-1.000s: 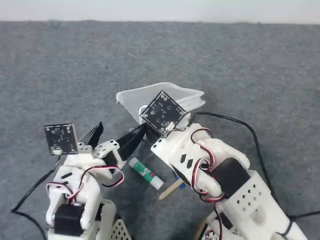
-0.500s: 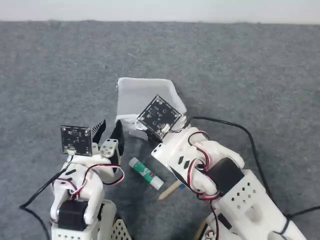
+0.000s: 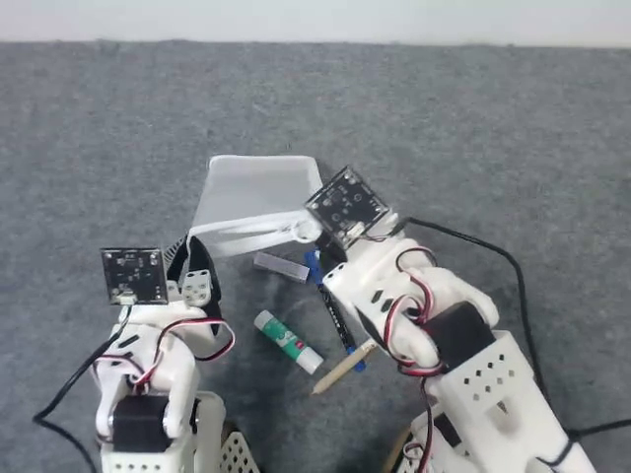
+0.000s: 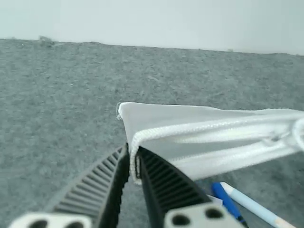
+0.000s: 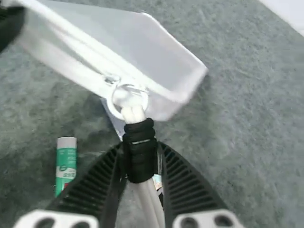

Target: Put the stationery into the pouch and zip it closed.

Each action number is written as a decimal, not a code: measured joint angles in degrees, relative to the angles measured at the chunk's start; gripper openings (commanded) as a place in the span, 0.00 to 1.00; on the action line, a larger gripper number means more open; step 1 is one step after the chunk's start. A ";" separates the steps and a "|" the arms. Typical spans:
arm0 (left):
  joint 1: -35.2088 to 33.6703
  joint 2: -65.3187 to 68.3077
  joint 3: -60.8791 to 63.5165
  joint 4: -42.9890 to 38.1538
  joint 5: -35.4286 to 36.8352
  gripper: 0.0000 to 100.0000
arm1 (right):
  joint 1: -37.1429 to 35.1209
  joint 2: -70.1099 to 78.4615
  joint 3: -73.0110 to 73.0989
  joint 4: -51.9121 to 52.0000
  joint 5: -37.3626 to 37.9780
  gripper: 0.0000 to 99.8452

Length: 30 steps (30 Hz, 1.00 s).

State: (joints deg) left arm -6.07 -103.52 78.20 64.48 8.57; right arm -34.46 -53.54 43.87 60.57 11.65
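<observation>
left gripper (image 4: pixel 132 159): fingers together, pinching the zip-end corner of the pouch (image 3: pixel 254 187) | pouch: strung between both grippers over the mat (image 3: pixel 493 148) | glue stick (image 3: pixel 288 342), pen (image 3: pixel 331 310), pencil (image 3: pixel 340 371): on the mat, outside the pouch | right gripper (image 5: pixel 138 148): clamped on the pull cord (image 5: pixel 132 114)

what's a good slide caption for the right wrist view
Right gripper clamped on the zipper cord of the pouch, a glue stick lying on the grey carpet.

no readable text, glue stick (image 3: pixel 287 341) label illegible
</observation>
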 measured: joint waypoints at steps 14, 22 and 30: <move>-0.88 0.00 0.00 0.00 0.00 0.06 | 5.89 0.00 0.09 0.00 -0.62 0.01; -1.58 0.00 -0.09 0.00 0.00 0.24 | 2.73 -6.59 0.18 2.02 -0.70 0.01; -1.67 0.00 0.26 -1.05 0.09 0.24 | 0.97 -15.74 3.16 4.22 1.41 0.01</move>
State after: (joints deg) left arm -7.74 -103.52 78.46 63.43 8.66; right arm -33.49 -69.27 47.03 64.79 13.05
